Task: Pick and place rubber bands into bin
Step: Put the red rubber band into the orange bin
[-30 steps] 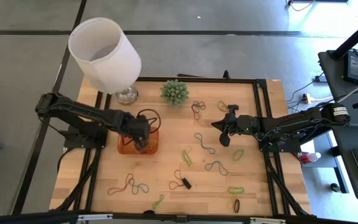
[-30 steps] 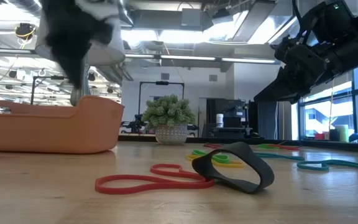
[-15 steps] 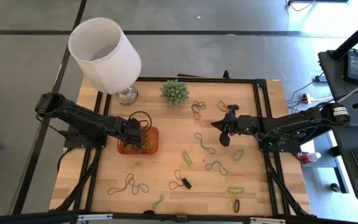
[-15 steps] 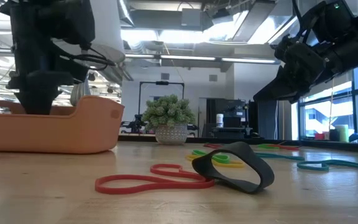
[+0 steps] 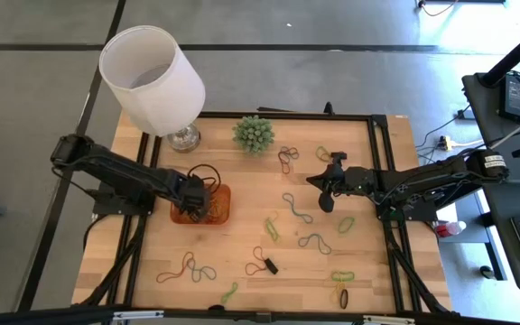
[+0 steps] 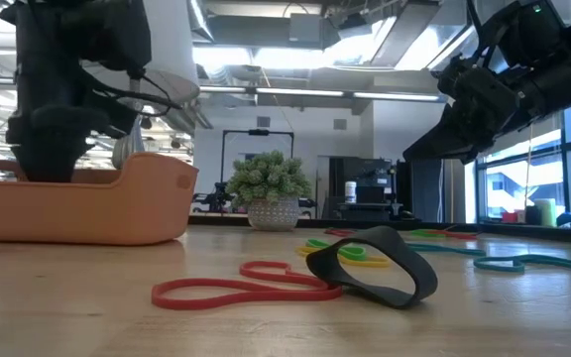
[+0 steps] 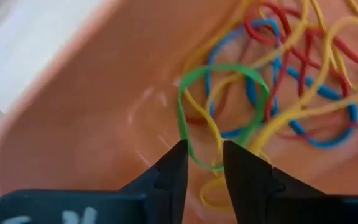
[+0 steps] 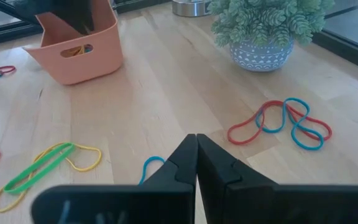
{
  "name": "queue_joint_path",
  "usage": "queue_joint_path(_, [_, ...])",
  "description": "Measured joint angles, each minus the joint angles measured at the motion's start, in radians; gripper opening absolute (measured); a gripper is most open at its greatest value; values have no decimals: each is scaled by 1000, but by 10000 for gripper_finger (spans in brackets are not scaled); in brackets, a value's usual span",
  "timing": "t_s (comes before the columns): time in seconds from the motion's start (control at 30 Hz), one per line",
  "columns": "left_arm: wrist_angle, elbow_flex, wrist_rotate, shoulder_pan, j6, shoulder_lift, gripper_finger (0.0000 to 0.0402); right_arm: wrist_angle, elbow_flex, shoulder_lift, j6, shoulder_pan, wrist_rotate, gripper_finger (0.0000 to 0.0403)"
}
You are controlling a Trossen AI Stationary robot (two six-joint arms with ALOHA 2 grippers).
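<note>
Left wrist view: left tool (image 7: 202, 163) parted over banded bin (image 7: 73, 130).

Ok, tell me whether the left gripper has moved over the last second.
Yes. In the high view the left gripper has pulled back slightly toward the bin's left edge, and sits lower in it.

left gripper (image 6: 43, 164) tips hidden behind bin (image 6: 117, 203) wall in low view. Bin's left end cut off by frame edge. Lampshade (image 5: 152, 79) covers table corner from above.
</note>
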Motion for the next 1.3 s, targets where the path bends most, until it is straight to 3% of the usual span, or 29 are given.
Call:
queue_joint_path(0.33, [-4,0,-68,0,102,-187,88,-5,0,0,-3,0,0,11])
queue_joint_path(0.7, [94,0,-399,0,343,-426,60,19,0,0,-4,0,0,11])
queue_joint_path(0.83, [391,-45,-398,-17,588,-436,21,75,0,0,24,-7,0,11])
queue_joint_path(0.97, [775,-153,-314,-26,829,-413,4,58,41,5,27,-28,1,13])
queue_joint_path(1.1, [1041,-245,-245,-4,868,-365,3,-107,157,50,21,-60,1,26])
queue_joint_path(1.3, [1294,-300,-196,22,896,-271,3,-428,409,234,30,-140,0,70])
